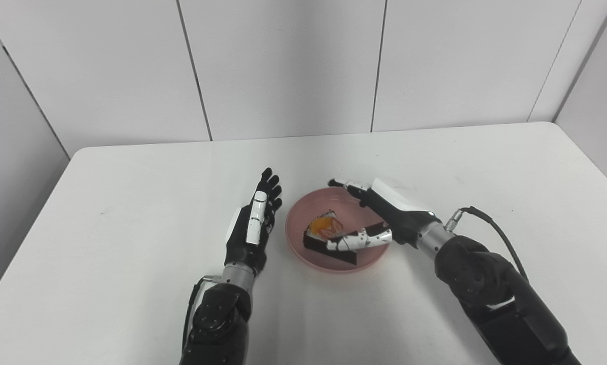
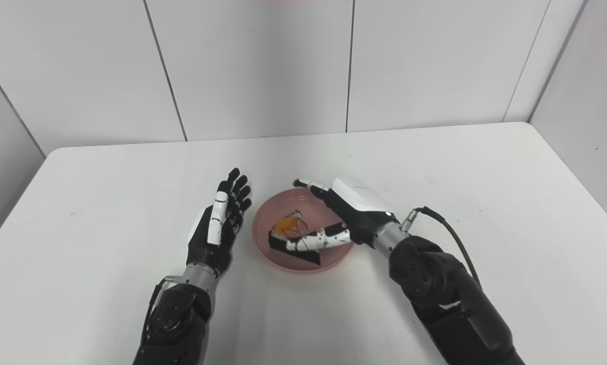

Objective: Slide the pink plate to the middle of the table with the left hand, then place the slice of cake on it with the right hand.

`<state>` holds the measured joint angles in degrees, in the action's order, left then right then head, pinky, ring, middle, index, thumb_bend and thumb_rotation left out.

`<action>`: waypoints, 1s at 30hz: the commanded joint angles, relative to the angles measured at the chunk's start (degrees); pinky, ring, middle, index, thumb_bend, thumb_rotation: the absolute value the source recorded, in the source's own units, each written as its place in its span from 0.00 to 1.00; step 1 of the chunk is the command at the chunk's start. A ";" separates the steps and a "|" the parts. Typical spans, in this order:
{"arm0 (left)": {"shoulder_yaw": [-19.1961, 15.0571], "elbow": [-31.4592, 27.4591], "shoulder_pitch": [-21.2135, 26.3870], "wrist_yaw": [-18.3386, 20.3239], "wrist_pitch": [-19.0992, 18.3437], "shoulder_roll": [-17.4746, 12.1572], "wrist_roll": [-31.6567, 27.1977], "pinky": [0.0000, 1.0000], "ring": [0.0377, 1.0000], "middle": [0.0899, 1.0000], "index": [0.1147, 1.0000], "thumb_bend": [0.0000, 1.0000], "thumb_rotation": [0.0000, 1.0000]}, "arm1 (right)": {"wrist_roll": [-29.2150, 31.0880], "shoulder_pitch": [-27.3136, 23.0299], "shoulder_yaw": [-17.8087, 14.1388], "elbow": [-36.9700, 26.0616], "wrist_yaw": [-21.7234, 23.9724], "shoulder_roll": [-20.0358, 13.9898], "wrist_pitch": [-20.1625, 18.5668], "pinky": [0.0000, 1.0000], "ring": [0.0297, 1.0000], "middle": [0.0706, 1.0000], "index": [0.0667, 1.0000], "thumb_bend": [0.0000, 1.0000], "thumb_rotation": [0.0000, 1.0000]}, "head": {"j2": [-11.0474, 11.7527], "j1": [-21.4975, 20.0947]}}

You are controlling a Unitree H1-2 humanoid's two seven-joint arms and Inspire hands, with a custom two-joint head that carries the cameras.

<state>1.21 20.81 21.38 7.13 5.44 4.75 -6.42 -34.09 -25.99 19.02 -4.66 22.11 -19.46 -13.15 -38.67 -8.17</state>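
While the pink plate (image 1: 336, 230) rests near the middle of the white bench (image 1: 131, 203), the slice of cake (image 1: 328, 237) lies inside it, a dark wedge with a pale top and an orange and red topping, its pointed end directed toward the plate's near rim. The right hand (image 1: 384, 213) reaches over the plate from the right, its white-backed palm above the plate's right rim. Its fingers (image 1: 346, 185) stretch out over the far rim, clear of the cake, while the white-segmented thumb (image 1: 359, 240) lies across the top of the slice, touching or almost touching it; the two are spread apart and are not clamped on the cake. The left hand (image 1: 252, 223) stands on edge just beside the plate's left rim, palm turned toward the plate, with its black fingers (image 1: 269, 187) straight, close together and pointing away from the robot. It holds nothing, and a narrow strip of bench shows between it and the plate. Both dark forearms enter from the bottom edge, the right one carrying a black cable (image 1: 491, 223) looped above its wrist. White wall panels (image 1: 283, 66) close off the far side of the bench.
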 commanded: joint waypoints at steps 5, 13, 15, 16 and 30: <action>0.01 0.20 2.48 0.27 3.94 0.30 -0.13 1.00 1.00 1.00 1.00 0.56 1.00 | 0.18 -0.30 -1.49 -1.22 -1.66 -1.68 2.26 0.88 0.95 0.96 0.95 0.74 0.56 | 0.32 -0.12; -0.11 0.80 2.29 0.29 5.69 0.34 -0.41 1.00 0.99 0.98 0.98 0.53 1.00 | 6.54 7.10 -8.48 0.25 -13.54 5.21 6.72 0.92 1.00 1.00 1.00 0.68 0.70 | 0.34 -0.96; 0.04 0.51 2.22 0.60 5.34 0.13 -0.50 1.00 1.00 0.99 0.99 0.52 1.00 | 6.34 7.68 -8.52 0.84 -15.05 5.98 7.52 0.93 1.00 1.00 1.00 0.66 0.70 | 0.25 -1.17; 0.11 0.43 2.21 0.72 5.25 0.03 -0.53 1.00 1.00 0.99 0.99 0.52 1.00 | 6.28 7.82 -8.57 1.06 -15.56 6.28 7.70 0.93 1.00 1.00 1.00 0.66 0.70 | 0.25 -1.17; 0.49 -1.05 1.34 3.06 4.17 -1.39 -1.56 1.00 1.00 1.00 1.00 0.54 1.00 | 20.92 9.52 -15.11 5.78 -21.68 15.54 11.88 1.00 1.00 1.00 1.00 0.55 0.88 | 0.10 -3.21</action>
<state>1.53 21.26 21.53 9.56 9.11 3.30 -7.64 -14.80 -14.94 4.68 1.92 0.52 -4.10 -4.11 -38.50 -11.25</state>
